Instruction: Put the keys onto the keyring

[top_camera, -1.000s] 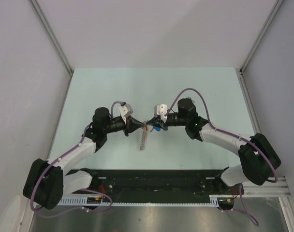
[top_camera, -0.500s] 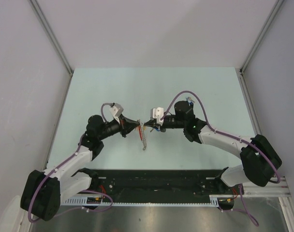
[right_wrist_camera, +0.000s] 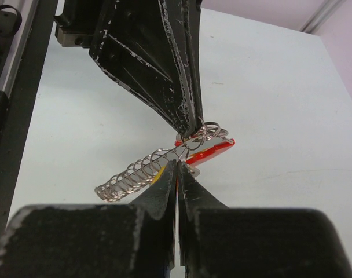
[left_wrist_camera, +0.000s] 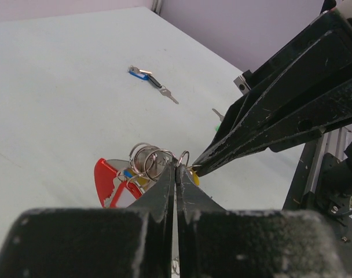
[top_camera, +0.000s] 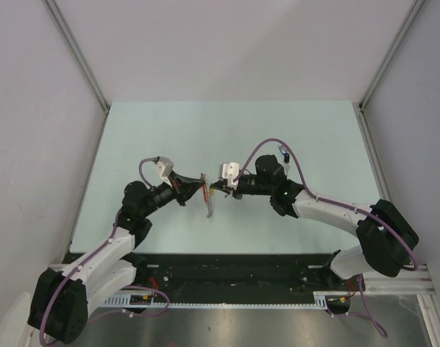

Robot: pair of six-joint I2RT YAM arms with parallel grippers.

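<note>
The keyring (right_wrist_camera: pixel 129 176) is shiny coiled metal wire, its red tag (left_wrist_camera: pixel 106 179) glossy plastic, the table (top_camera: pixel 133 144) matt and smooth.

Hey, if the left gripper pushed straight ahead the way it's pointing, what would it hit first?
Most likely the right gripper, whose tips sit just past the keyring coils at the left gripper tip; depth is hard to judge.

A pale green table (top_camera: pixel 169 130) stands enclosed by plain grey-lilac walls (top_camera: pixel 227 43), evenly lit.
</note>
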